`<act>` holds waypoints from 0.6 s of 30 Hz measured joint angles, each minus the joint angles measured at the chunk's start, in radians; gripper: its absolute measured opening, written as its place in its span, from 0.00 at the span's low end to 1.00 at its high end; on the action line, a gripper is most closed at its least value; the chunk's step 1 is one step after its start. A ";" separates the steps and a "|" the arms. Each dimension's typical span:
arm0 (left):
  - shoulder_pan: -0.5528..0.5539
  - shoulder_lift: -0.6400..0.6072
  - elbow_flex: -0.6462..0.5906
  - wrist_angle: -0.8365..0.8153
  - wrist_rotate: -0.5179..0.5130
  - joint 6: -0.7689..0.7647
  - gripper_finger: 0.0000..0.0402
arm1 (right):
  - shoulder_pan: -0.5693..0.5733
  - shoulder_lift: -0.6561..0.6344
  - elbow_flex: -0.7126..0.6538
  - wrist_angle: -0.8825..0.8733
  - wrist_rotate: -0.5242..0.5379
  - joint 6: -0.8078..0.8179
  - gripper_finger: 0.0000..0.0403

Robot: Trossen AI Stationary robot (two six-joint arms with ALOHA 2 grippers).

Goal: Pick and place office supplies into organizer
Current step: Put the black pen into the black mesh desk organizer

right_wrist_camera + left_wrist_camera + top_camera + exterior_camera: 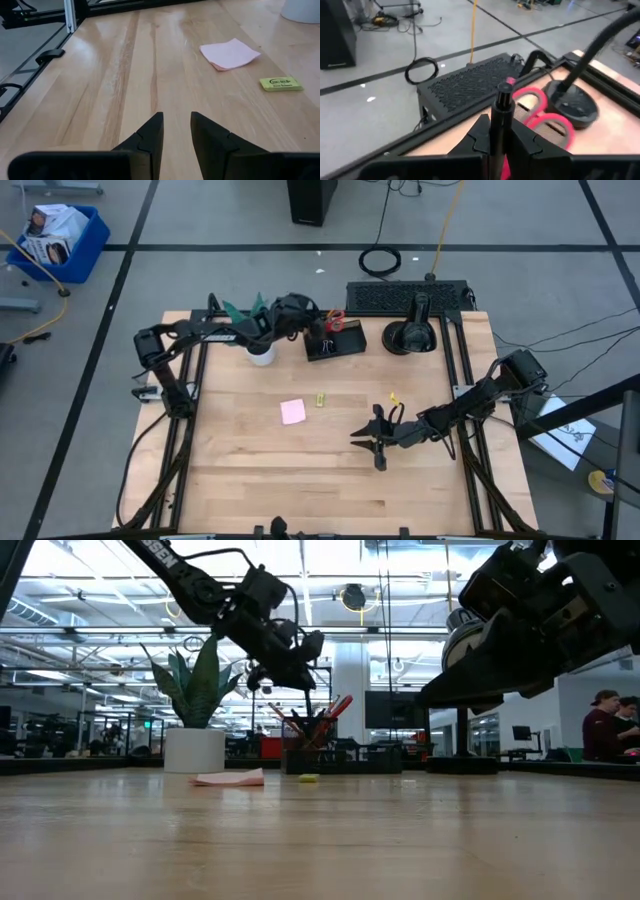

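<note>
My left gripper (303, 317) hovers at the table's far side just above the dark organizer (340, 345), shut on a black pen (503, 100). Red-handled scissors (335, 320) and several pens (300, 725) stand in the organizer. The pink sticky-note pad (293, 412) and a small yellow piece (321, 399) lie flat on the table's middle. My right gripper (372, 442) is open, low over the table right of centre, with the pad (230, 53) and the yellow piece (281, 83) ahead of it. My left gripper pinches the black pen between its two fingers (477, 137). The pen's free end (504, 92) sticks out past the fingertips. The pen is lifted clear, over the scissors' red handles (540, 112). The fingers hide the rest of its shaft.
A white pot (262, 353) with a teal plant stands just left of the organizer, under the left arm. A black round domed object (412, 335) sits to the organizer's right. The near half of the table (300, 480) is bare wood. People stand in the room beyond (605, 730).
</note>
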 joint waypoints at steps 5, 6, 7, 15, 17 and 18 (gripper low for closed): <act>-0.014 -0.056 -0.001 -0.038 -0.007 0.037 0.06 | 0.000 0.000 0.000 -0.005 0.000 0.000 0.22; -0.017 -0.059 0.001 -0.044 -0.014 0.044 0.06 | 0.000 0.000 0.000 -0.007 0.000 0.000 0.22; -0.018 -0.058 0.002 -0.049 -0.017 0.050 0.06 | 0.000 0.000 0.000 -0.011 0.000 0.004 0.22; -0.022 -0.057 0.001 -0.131 -0.067 0.052 0.09 | 0.000 0.000 0.000 -0.010 -0.001 0.025 0.22; -0.022 -0.057 0.001 -0.157 -0.067 0.052 0.08 | 0.000 0.000 0.000 -0.011 -0.001 0.026 0.22; -0.022 -0.057 0.001 -0.164 -0.067 0.053 0.07 | 0.000 0.000 0.000 -0.011 -0.001 0.026 0.22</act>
